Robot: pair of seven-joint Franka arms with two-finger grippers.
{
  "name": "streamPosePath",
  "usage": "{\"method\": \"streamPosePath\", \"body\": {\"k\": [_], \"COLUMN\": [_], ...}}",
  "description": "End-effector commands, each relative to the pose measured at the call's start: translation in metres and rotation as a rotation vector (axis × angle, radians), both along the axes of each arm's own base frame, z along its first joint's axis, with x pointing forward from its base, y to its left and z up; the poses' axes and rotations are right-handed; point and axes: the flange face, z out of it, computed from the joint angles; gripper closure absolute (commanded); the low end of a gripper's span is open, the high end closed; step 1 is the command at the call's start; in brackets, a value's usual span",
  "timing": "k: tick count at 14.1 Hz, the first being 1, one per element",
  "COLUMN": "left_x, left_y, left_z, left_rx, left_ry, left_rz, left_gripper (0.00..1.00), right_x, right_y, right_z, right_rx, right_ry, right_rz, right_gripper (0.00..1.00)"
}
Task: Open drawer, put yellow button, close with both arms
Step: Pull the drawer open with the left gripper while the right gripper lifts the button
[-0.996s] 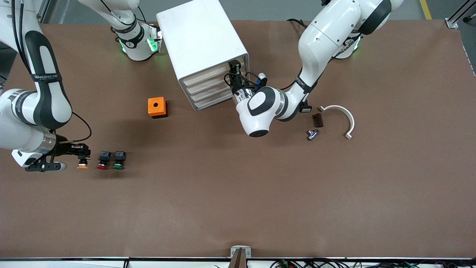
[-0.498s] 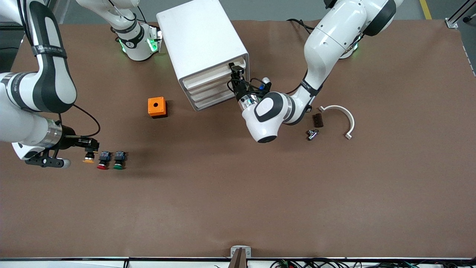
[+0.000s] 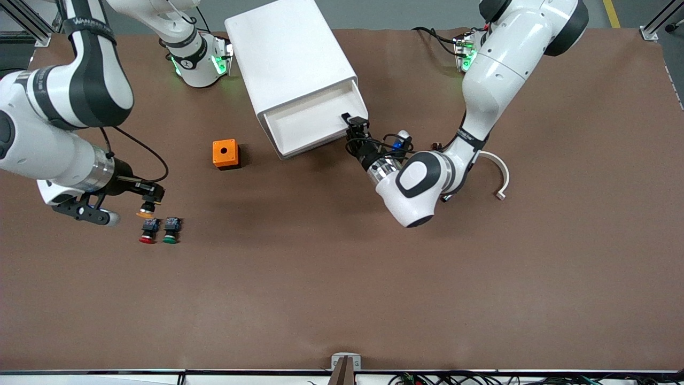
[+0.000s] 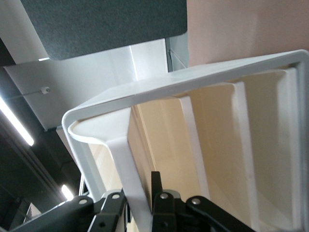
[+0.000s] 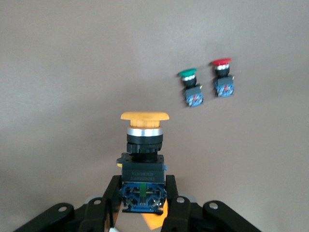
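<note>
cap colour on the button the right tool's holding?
Yellow-orange cap on the yellow button; clearest in the right wrist view.

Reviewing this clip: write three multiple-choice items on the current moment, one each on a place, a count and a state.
1. Where is the yellow button?
A. in the drawer
B. in the right gripper, above the table
C. on the orange box

2. How many buttons lie on the table?
A. two
B. three
C. none

3. The top drawer is:
A. shut
B. pulled out
C. removed

Answers:
1 B, the fingers clamp its dark body.
2 A, only the red button and green button.
3 B, its tray shows, the left gripper on its front edge.
</note>
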Motion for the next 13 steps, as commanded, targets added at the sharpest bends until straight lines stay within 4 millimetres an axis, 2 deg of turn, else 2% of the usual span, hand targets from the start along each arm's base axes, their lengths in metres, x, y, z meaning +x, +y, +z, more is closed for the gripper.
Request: {"method": "streamPosePath", "body": {"k": [1,3,5,8,9,10,11,12,13], "left_x": [0.018,0.028,0.03,0.03,0.03,0.031,0.033,0.038,0.043], "left_y": [0.01,0.021,0.023,0.023,0.023,0.023,0.023,0.027,0.027], "left_z": [0.002,0.001,0.001,0.002,0.003,0.004,0.007,0.011,0.018], "left_rx": [-0.029,-0.03,-0.032,-0.035,-0.035,-0.037,-0.042,-0.047,-0.059], "left_ry": [-0.01,-0.02,-0.023,-0.029,-0.03,-0.032,-0.034,-0.041,-0.057], "left_rz": [0.037,0.062,0.067,0.066,0.066,0.067,0.072,0.082,0.086], "left_gripper": [0.83,0.82,0.81,0.73,0.67,0.43,0.13,0.0,0.0], "right_x": [-0.01,-0.02,-0.035,-0.054,-0.062,-0.071,-0.079,-0.085,-0.093], "right_y": [0.048,0.093,0.14,0.186,0.201,0.213,0.225,0.234,0.245], "right_z": [0.026,0.043,0.046,0.051,0.053,0.059,0.062,0.065,0.066], "right_rx": [-0.006,-0.024,-0.041,-0.057,-0.062,-0.063,-0.066,-0.067,-0.07], "right_ry": [0.012,0.011,0.013,0.008,0.004,-0.006,-0.009,-0.01,-0.012], "right_rz": [-0.103,-0.191,-0.277,-0.393,-0.429,-0.445,-0.468,-0.492,-0.512], "right_gripper": [1.0,1.0,1.0,1.0,1.0,1.0,1.0,1.0,1.0]}}
